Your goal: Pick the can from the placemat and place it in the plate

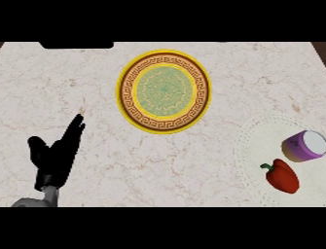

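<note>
A purple can [304, 146] with a white top lies tilted on a pale round placemat [266, 141] at the right. Beside it on the mat, nearer the front, lies a red bell pepper [282, 176]. A yellow-rimmed plate [165, 91] with a green centre and a brown patterned band sits at the middle back, with nothing on it. My left hand [56, 154] shows at the lower left, open, fingers straight and pointing away, far from the can. My right hand does not show.
The marble counter [64, 78] ends in dark floor at the far left and far right corners. A black object [77, 44] sits at the back edge, left of the plate.
</note>
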Robot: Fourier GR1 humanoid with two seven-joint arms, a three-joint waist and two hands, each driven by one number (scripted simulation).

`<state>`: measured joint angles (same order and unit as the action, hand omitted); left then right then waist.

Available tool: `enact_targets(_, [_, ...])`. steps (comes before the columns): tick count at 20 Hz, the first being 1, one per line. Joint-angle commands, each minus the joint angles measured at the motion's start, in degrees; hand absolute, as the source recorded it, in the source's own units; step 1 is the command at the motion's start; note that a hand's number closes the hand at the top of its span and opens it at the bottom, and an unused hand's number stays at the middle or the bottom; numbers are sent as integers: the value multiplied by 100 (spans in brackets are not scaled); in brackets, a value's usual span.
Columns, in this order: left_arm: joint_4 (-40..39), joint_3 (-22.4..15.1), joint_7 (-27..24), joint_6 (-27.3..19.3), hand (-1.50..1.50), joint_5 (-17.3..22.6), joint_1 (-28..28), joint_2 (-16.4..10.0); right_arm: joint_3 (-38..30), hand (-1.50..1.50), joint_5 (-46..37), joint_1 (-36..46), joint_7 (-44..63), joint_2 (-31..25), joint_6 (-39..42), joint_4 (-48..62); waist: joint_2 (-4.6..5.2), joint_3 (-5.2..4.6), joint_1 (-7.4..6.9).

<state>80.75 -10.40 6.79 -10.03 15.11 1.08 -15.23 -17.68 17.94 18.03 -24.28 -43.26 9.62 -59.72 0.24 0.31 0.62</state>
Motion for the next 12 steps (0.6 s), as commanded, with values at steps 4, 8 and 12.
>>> enact_targets(4, [205, -89, 506, 231, 0, 76, -67, 18, -368, -150, -232, -307, -1155, -870, 1257, 1187, -14, -25, -86])
enact_targets(8, [233, -227, 476, 55, 0, -88, -95, 137, 425, -150, -1138, -479, -715, -1415, 1307, 695, -17, -31, -114])
enact_targets(12, [82, -171, 296, 37, 0, -135, -159, 195, 951, -150, -1708, -629, -580, -1695, 1558, 280, -25, -36, -88])
